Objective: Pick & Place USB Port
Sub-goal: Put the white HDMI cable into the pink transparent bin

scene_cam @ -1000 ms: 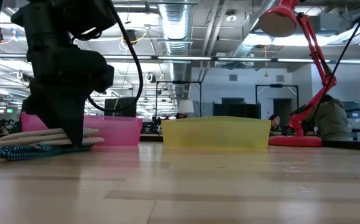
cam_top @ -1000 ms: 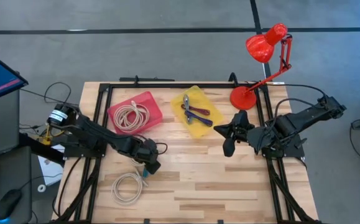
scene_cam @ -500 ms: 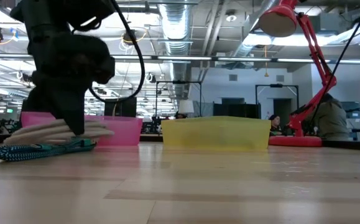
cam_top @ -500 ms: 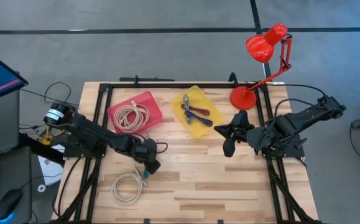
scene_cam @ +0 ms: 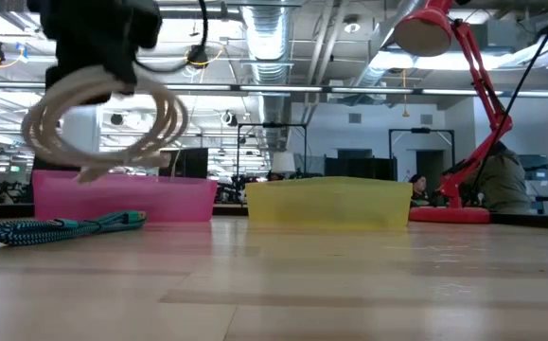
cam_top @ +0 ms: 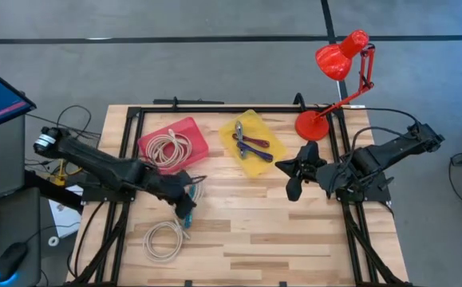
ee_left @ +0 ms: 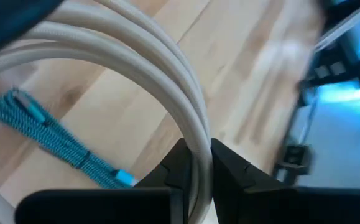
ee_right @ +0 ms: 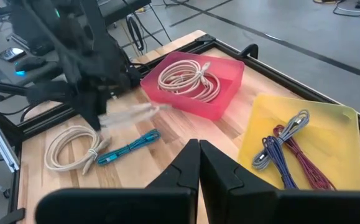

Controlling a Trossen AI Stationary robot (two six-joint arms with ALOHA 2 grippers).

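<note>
The left tool [cam_top: 185, 199] is clamped on a coiled white cable [scene_cam: 103, 118], suspended above the counter [cam_top: 278, 231] near the pink bin [cam_top: 173, 142]. The right tool [cam_top: 294, 169] is closed and empty beside the yellow bin [cam_top: 250, 143].

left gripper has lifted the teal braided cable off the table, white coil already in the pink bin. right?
Not quite. The left gripper holds a coiled white cable in the air, not the teal one. The low view shows the teal braided cable lying flat on the table. The rest stands: a white coil is already in the pink bin.
</note>
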